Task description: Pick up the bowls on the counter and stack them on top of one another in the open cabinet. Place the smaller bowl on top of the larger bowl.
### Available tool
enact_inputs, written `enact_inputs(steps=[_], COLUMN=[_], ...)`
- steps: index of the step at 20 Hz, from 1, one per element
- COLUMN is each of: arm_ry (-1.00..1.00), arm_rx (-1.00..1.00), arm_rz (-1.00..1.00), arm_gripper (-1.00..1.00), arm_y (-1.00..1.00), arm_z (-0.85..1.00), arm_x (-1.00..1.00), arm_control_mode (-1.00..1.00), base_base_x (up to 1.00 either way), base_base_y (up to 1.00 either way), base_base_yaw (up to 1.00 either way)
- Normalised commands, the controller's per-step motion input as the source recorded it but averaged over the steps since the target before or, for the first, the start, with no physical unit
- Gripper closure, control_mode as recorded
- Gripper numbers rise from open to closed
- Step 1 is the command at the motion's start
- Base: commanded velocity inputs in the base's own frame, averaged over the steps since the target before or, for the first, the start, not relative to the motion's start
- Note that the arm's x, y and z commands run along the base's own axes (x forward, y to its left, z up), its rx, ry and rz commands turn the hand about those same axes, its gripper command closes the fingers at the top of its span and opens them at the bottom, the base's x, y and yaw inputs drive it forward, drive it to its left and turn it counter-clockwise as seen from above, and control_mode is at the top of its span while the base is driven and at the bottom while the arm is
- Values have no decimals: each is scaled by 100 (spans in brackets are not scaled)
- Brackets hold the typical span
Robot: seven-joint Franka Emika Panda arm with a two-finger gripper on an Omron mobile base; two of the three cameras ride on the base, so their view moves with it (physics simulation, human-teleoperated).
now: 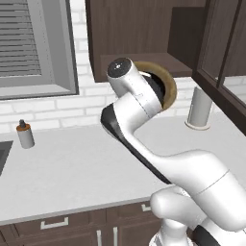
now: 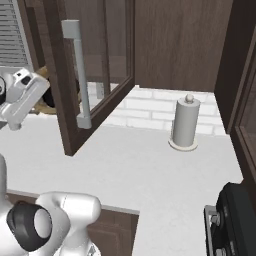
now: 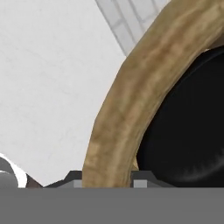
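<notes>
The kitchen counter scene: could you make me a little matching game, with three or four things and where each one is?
Things:
1. wooden bowl
2. paper towel holder
3. small bottle
4. black bowl

Places:
A. on the counter below the window
B. inside the wooden bowl
C. held up by the gripper, tilted on edge
D. on the counter by the brick wall

Pairs: 1-C, 2-D, 3-A, 4-B

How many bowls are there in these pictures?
2. A wide wooden bowl is held up in the air below the open cabinet, and a small black bowl sits inside it. Others may be hidden behind the arm.
</notes>
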Motion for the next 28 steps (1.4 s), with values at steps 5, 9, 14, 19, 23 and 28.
enact_inputs(steps=[5, 9, 14, 19, 23, 28], arm_ry=[0, 0, 8, 3, 0, -7], arm_rx=[0, 0, 0, -2, -2, 0], arm_rz=[2, 0, 1, 1, 0, 1], arm_gripper=[100, 100, 100, 100, -100, -100], arm_y=[-5, -15, -24, -22, -19, -3], arm_z=[98, 66, 1, -13, -2, 0], arm_x=[89, 89, 100, 100, 93, 0], arm_control_mode=[-100, -100, -100, -100, -100, -100], base_base_x=[0, 0, 0, 0, 0, 0], base_base_y=[0, 0, 0, 0, 0, 0], base_base_yaw=[0, 0, 0, 0, 0, 0])
